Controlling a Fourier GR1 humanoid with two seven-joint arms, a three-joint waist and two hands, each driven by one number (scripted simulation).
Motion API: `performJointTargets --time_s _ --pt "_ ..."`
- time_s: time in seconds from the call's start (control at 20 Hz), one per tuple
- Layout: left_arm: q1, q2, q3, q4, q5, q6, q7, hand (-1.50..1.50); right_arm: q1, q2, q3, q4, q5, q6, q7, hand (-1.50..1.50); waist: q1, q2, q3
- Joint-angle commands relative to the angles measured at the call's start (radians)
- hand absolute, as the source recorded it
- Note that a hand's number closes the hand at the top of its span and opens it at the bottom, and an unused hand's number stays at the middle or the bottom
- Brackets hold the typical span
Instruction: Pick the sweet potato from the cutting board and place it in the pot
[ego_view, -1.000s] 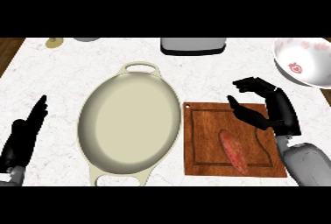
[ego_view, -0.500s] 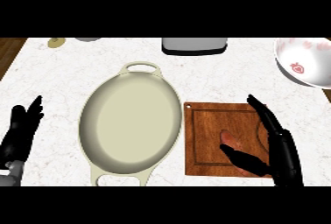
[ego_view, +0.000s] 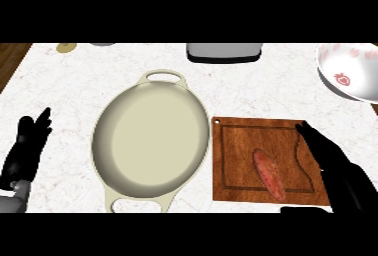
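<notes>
My right hand (ego_view: 336, 165), fingers straight, lies just beside the sweet potato (ego_view: 270, 173) on the cutting board (ego_view: 240, 150) (left hand (ego_view: 26, 147) rests open).

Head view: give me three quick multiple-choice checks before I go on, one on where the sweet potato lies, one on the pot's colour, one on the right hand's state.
1. Where is the sweet potato?
A. in the pot
B. on the cutting board
C. in the bowl

2. What colour is the pot?
A. cream
B. red
C. black

3. How is the right hand?
A. curled round the sweet potato
B. out of view
C. open beside the sweet potato

Key: 1 B, it lies on the cutting board. 2 A, its oval wall and handles are cream. 3 C, its straight fingers stand just right of the sweet potato, not round it.
</notes>
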Motion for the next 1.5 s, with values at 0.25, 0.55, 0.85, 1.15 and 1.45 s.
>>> performJointTargets --time_s 0.25,0.55,0.85,1.15,1.45 --pt "-0.050 -0.041 -0.017 0.011 -0.038 0.013 0.027 0.00 -0.077 -0.016 0.065 -0.215 -0.214 0.417 0.441 -1.50 0.018 0.007 0.003" --pt "-0.025 -0.022 0.023 0.005 -0.024 -0.038 0.003 0.00 -0.188 0.096 0.068 -0.071 -0.213 0.450 0.544 -1.50 0.032 0.007 0.005" --pt "-0.009 -0.012 0.052 -0.006 -0.021 -0.080 0.009 0.00 -0.195 0.161 0.087 0.010 -0.170 0.448 0.535 -1.50 0.032 0.007 0.005" --pt "-0.048 -0.046 0.047 -0.040 -0.066 -0.064 0.085 0.00 -0.110 0.170 0.086 0.074 -0.105 0.430 0.429 -1.50 0.022 0.006 0.006" --pt "-0.075 -0.088 0.084 0.029 -0.108 -0.097 0.052 0.00 -0.145 0.244 0.015 0.254 -0.035 0.429 0.265 -1.50 0.023 0.007 0.006"
